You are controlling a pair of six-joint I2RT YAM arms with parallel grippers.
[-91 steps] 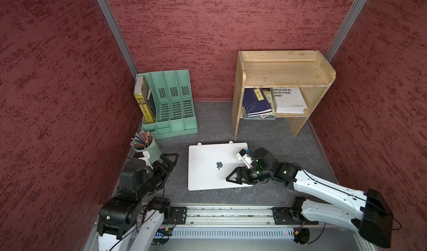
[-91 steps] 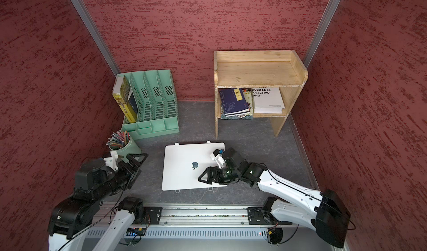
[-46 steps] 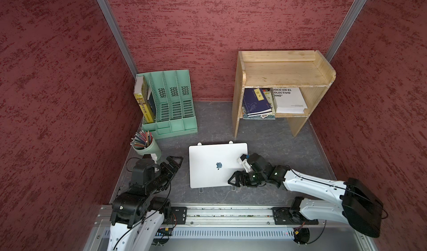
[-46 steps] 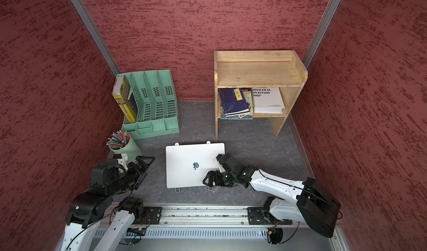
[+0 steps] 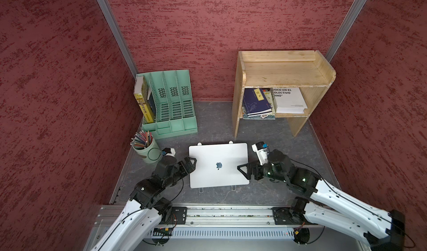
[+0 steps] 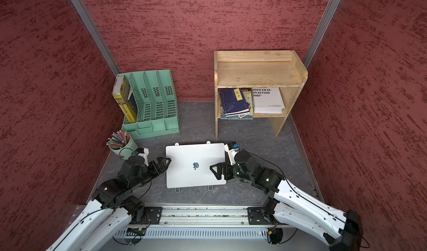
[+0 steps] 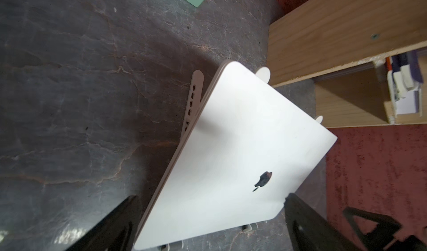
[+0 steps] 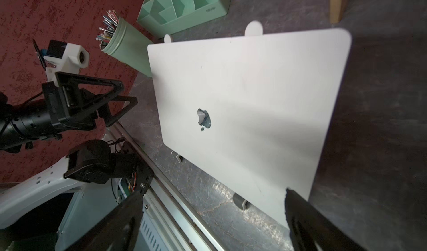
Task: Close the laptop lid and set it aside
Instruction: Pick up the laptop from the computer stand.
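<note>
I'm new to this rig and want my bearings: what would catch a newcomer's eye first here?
The closed silver-white laptop, apple logo up, lies in the middle of the grey table on a folding stand whose feet peek out. The left claw and right claw stand open at its left and right edges. Behind, a wooden shelf with books stands at the right and a mint-green file rack at the left.

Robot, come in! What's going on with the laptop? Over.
Left gripper open, right gripper open, one at each side edge. Laptop shut, on stand. Cup near left gripper.
</note>
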